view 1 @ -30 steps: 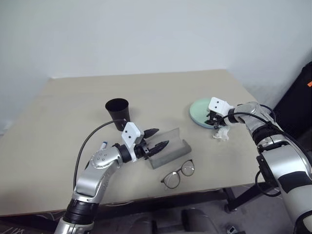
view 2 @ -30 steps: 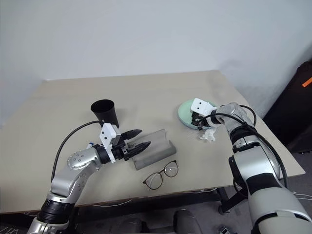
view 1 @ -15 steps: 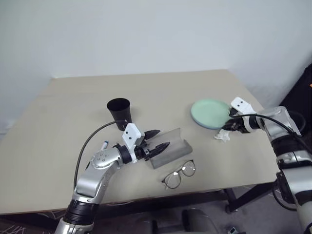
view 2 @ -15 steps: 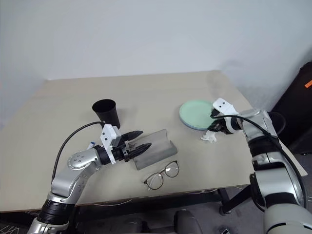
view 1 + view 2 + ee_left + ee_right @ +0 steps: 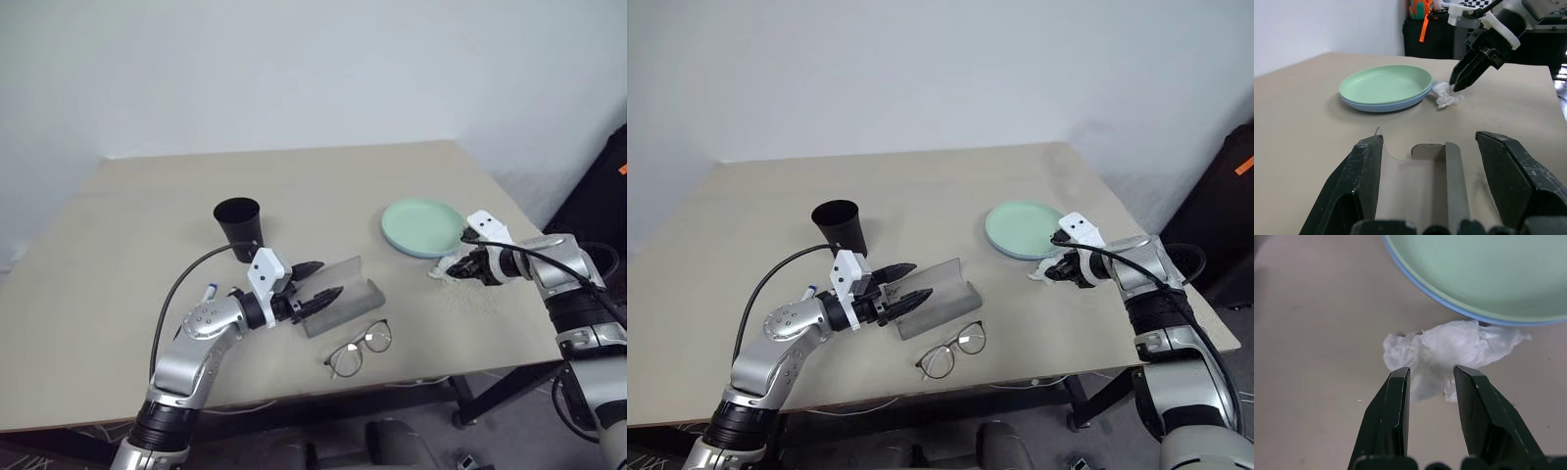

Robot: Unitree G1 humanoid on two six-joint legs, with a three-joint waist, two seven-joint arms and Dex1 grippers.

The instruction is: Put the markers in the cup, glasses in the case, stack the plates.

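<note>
Plates, round mint green plastic (image 5: pixel 422 223) on light blue (image 5: pixel 1382 104), were left stacked on the counter (image 5: pixel 127 264). Right jaws (image 5: pixel 457 269), part spread, were drawn back to crumpled white paper (image 5: pixel 1444 355). Left jaws (image 5: pixel 315 284) were spread over the grey oblong case (image 5: pixel 345 297).

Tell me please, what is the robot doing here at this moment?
It is tidying a table. The plates are already stacked, mint green on light blue. The right gripper points down at a crumpled white paper beside them, its fingers apart. The left gripper hovers open over the open grey case. The glasses lie in front of the case, and the black cup stands behind it.
</note>
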